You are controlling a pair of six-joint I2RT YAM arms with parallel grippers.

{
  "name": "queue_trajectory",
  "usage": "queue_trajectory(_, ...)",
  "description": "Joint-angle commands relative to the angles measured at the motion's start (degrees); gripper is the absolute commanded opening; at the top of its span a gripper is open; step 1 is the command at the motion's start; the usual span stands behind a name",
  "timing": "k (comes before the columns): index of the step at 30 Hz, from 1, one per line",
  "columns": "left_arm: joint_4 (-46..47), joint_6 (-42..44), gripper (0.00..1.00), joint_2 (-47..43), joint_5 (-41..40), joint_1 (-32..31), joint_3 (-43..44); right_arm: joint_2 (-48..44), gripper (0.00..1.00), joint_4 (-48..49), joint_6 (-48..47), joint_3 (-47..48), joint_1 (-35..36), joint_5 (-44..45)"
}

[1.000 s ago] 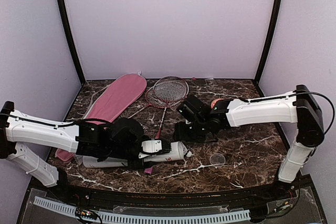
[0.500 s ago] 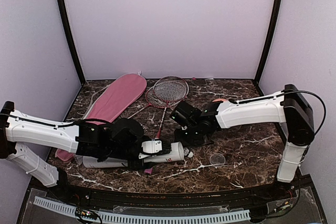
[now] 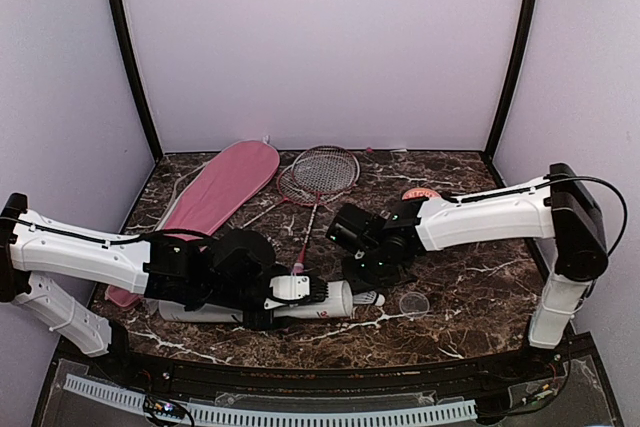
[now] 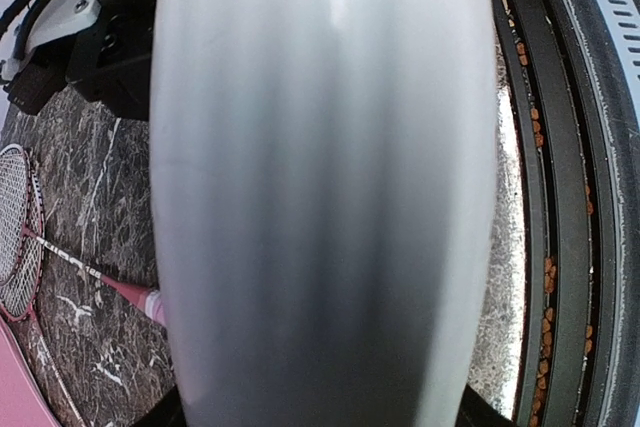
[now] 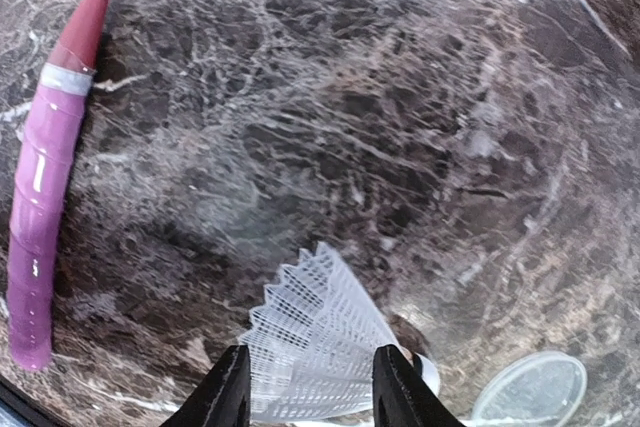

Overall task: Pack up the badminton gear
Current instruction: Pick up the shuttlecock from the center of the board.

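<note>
The white red-logo tube (image 3: 305, 299) lies on its side near the front edge. My left gripper (image 3: 262, 292) is shut on it, and the tube fills the left wrist view (image 4: 325, 187). One white shuttlecock (image 3: 371, 299) lies at the tube's right end. My right gripper (image 3: 378, 275) is closing on its skirt, which sits between both fingers in the right wrist view (image 5: 315, 347). Two red-framed rackets (image 3: 322, 172) lie at the back centre, one pink handle (image 5: 40, 217) beside the tube. The pink bag (image 3: 225, 187) lies at the back left. Other shuttlecocks are out of view.
A clear round lid (image 3: 414, 303) lies right of the shuttlecock and also shows in the right wrist view (image 5: 530, 392). A small red-orange round thing (image 3: 418, 194) sits behind my right arm. The black front rail (image 4: 560, 197) runs close by the tube.
My right gripper has moved down toward the front, onto the shuttlecock at the tube's end. The shuttlecock has shifted slightly right. The tube has tilted a little in my left gripper.
</note>
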Motion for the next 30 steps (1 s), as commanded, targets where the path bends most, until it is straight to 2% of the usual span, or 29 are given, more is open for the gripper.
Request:
queue_trajectory(1,0.7,-0.7,0.62,-0.9,-0.2,0.1,0.7,-3.2,0.41,-5.2,1.3,-0.5,1.5,2.6)
queue_trajectory(23,0.7,-0.7,0.63,-0.5,0.0,0.1,0.7,-1.6,0.24,-12.4,3.2,1.8,2.7,8.5)
queue_trajectory(30,0.8,-0.7,0.63,-0.4,0.0,0.0,0.6,-2.2,0.15,-14.0,4.3,2.2,2.7,10.6)
